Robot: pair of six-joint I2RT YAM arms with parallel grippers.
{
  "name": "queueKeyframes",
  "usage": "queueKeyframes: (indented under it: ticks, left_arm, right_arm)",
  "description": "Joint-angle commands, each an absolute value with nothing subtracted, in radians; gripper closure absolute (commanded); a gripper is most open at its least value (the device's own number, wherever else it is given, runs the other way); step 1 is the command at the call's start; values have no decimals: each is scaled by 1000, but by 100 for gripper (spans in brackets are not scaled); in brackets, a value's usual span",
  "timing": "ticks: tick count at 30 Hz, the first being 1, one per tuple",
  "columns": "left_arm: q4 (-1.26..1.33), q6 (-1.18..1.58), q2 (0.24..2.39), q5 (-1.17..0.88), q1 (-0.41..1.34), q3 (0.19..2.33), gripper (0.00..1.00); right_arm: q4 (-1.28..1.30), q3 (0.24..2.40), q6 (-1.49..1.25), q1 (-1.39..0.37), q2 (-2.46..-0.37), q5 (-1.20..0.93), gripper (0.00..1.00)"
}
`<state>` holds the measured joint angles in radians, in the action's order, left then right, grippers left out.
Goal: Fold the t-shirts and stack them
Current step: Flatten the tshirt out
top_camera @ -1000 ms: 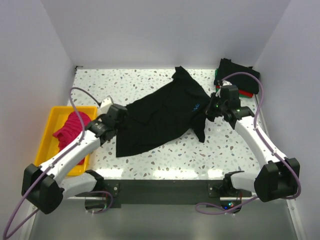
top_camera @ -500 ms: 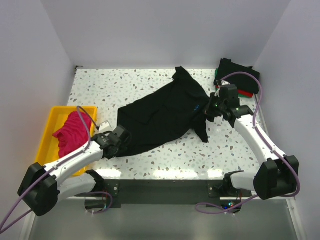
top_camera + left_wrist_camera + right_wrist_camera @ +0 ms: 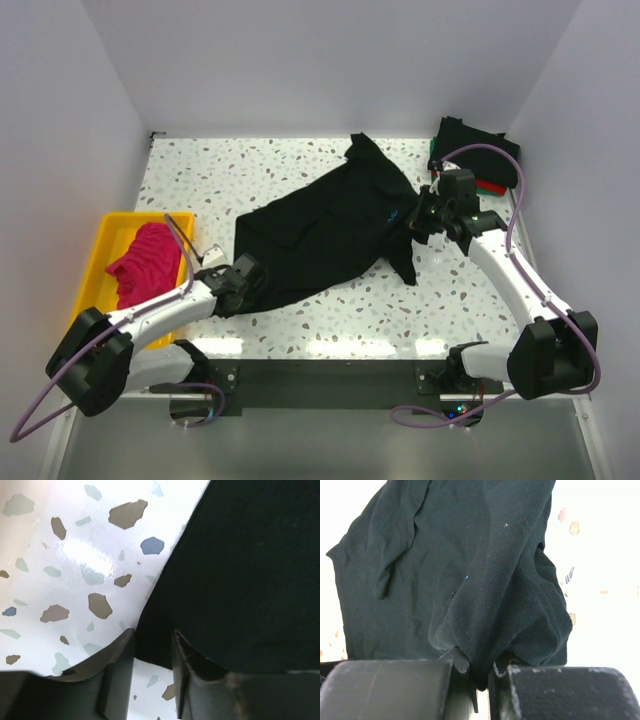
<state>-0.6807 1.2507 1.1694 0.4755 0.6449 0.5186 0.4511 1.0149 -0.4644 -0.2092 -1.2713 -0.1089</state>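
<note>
A large black t-shirt [image 3: 320,235] lies spread at a slant across the speckled table. My right gripper [image 3: 415,215] is shut on a bunched fold of the black t-shirt [image 3: 470,570] at its right edge, and in the right wrist view the right gripper [image 3: 480,672] has cloth pinched between its tips. My left gripper [image 3: 250,280] sits low at the shirt's near-left corner. In the left wrist view the left gripper [image 3: 152,640] has its jaws apart, with the hem corner of the black t-shirt [image 3: 240,570] lying between the fingertips. A magenta-pink t-shirt [image 3: 145,262] lies crumpled in the tray.
The yellow tray [image 3: 105,235] sits at the left table edge, close beside my left arm. A folded stack [image 3: 475,140], black on top with red and green edges showing [image 3: 490,187], rests at the back right corner behind my right gripper. White walls enclose the table.
My left arm has swung down along the shirt's left edge to its near-left corner, and its jaws have narrowed. The right gripper has kept its grip and barely moved.
</note>
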Motion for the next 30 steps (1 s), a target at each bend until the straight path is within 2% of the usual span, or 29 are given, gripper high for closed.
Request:
queueKeyframes:
  ticks: [1, 2, 4, 13, 16, 20, 23, 27, 30]
  left_arm:
    - [-595, 1267, 1203, 506, 643, 515, 72]
    - [-598, 1249, 1201, 511, 628, 526, 86]
    - [-620, 1218, 1183, 528, 609, 576, 100]
    - [-741, 977, 947, 624, 400, 829, 100]
    - [-758, 901, 899, 653, 365, 917, 100]
    - [-764, 828, 903, 669, 331, 1014, 100]
    - [-717, 793, 937, 644, 307, 1051, 100]
    - [-654, 776, 1018, 559, 295, 1063, 100]
    - [-646, 775, 1077, 511, 293, 1063, 100]
  right_arm:
    - [440, 1032, -469, -210, -1266, -137, 95]
    - [446, 1034, -469, -212, -1261, -137, 95]
    - [472, 1046, -471, -212, -1259, -130, 96]
    - [623, 1074, -471, -210, -1206, -95, 94]
    - [658, 1080, -466, -209, -1186, -61, 86]
    - [692, 1114, -448, -207, -1219, 0, 80]
    - [661, 1146, -451, -187, -1309, 66, 69]
    - [641, 1218, -452, -173, -1408, -113, 67]
    - [562, 1058, -497, -190, -1303, -137, 56]
